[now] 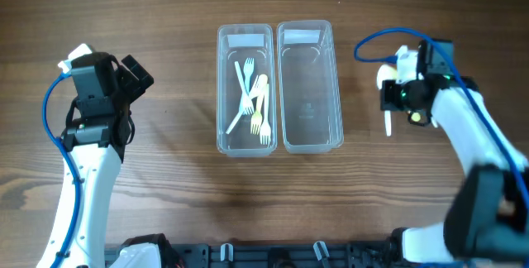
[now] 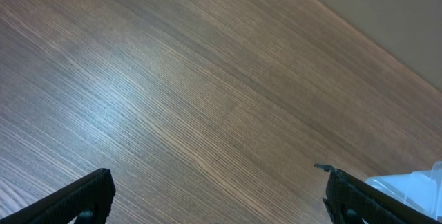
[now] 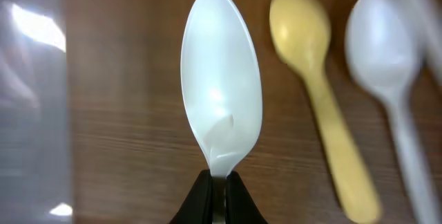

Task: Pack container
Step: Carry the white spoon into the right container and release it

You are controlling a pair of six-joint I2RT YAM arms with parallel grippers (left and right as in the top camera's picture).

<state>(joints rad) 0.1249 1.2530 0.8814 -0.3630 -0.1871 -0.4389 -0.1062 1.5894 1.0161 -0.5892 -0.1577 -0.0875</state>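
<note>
We see the right gripper [image 3: 217, 186] pinched shut on a white plastic spoon [image 3: 221, 79], its fingers clamping the neck just under the bowl. In the right wrist view the bowl points straight away from the fingers, concave face toward the camera. Overhead, the spoon reads as a thin white strip. Its long axis runs parallel to the containers' long sides and points toward the robot's side of the table [image 1: 165, 218]. It sits out beside the right-hand clear container [image 1: 310, 86], apart from it. Behind the held spoon a yellow spoon [image 3: 324, 113] and a second white spoon [image 3: 390, 72] lie on the wood, both blurred, bowls pointing the same way. The arm hides them overhead. A clear container wall shows at the wrist view's left edge. The left-hand clear container [image 1: 245, 90], right alongside its twin, holds white and yellow forks [image 1: 254, 102]. The left gripper [image 2: 215, 182] is spread wide over the wood, well off to the side, with a container corner just beside one finger.
</note>
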